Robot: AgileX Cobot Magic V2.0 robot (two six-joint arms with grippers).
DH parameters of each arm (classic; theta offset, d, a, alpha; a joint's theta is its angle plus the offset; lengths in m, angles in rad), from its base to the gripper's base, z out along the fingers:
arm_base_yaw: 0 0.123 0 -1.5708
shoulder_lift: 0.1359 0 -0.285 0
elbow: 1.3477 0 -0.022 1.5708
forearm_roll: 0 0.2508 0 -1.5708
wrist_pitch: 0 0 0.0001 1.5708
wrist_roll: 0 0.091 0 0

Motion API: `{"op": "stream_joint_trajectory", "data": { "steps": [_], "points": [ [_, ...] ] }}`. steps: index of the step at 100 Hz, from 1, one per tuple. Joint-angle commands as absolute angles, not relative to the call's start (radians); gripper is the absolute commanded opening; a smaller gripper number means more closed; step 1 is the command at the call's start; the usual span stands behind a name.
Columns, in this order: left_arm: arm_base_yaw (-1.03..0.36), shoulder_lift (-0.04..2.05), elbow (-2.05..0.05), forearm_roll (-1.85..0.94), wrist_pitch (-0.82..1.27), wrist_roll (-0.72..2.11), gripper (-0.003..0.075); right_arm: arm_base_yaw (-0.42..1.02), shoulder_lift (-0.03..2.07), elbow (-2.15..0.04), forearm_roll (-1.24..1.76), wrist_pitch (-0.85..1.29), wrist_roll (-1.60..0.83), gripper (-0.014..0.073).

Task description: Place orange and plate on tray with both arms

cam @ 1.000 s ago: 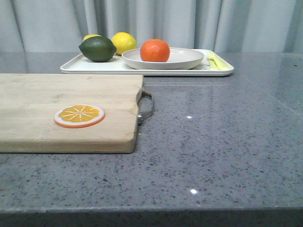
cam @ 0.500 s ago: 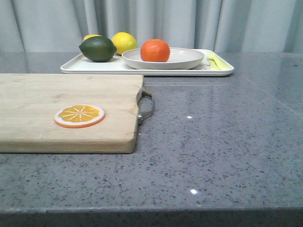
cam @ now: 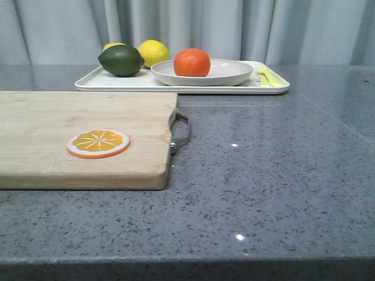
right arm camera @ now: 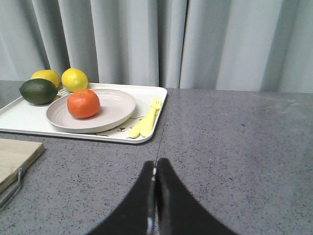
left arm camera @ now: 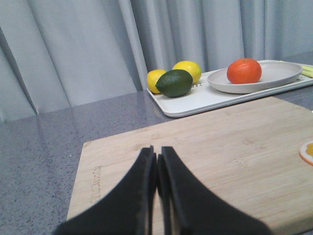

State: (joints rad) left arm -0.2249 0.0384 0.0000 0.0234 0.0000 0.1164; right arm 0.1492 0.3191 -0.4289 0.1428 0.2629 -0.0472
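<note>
The orange point(cam: 191, 62) sits on the off-white plate point(cam: 228, 75), and the plate rests on the white tray point(cam: 99, 83) at the far side of the table. They also show in the left wrist view, orange point(left arm camera: 244, 71), plate point(left arm camera: 279, 76), tray point(left arm camera: 195, 100), and in the right wrist view, orange point(right arm camera: 83, 104), plate point(right arm camera: 117, 105), tray point(right arm camera: 19, 117). My left gripper point(left arm camera: 156, 152) is shut and empty above the wooden cutting board point(left arm camera: 220, 161). My right gripper point(right arm camera: 155, 164) is shut and empty above bare counter, short of the tray. Neither gripper shows in the front view.
A dark green lime point(cam: 120, 60) and two yellow lemons point(cam: 153, 52) lie on the tray's left part, and a yellow fork point(right arm camera: 146, 120) lies on its right part. The cutting board point(cam: 82, 137) with a metal handle point(cam: 181, 132) carries a flat orange slice point(cam: 98, 143).
</note>
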Motion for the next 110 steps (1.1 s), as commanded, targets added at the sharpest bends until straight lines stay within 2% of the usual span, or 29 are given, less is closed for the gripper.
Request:
{"op": "stream_joint_trajectory", "data": {
  "steps": [1,47,110],
  "points": [
    [-0.221,0.047,0.006,0.029,-0.042,0.103,-0.0019,0.145,0.322,-0.457,0.133,0.175,-0.054,-0.0067],
    [-0.144,-0.038,0.006,0.027,-0.039,0.103,-0.0019,0.145,0.322,-0.457,0.133,0.175,-0.054,-0.0067],
    [-0.144,-0.038,0.006,-0.006,-0.037,0.103,-0.0019,0.145,0.323,-0.457,0.133,0.175,-0.054,-0.0067]
  ]
}}
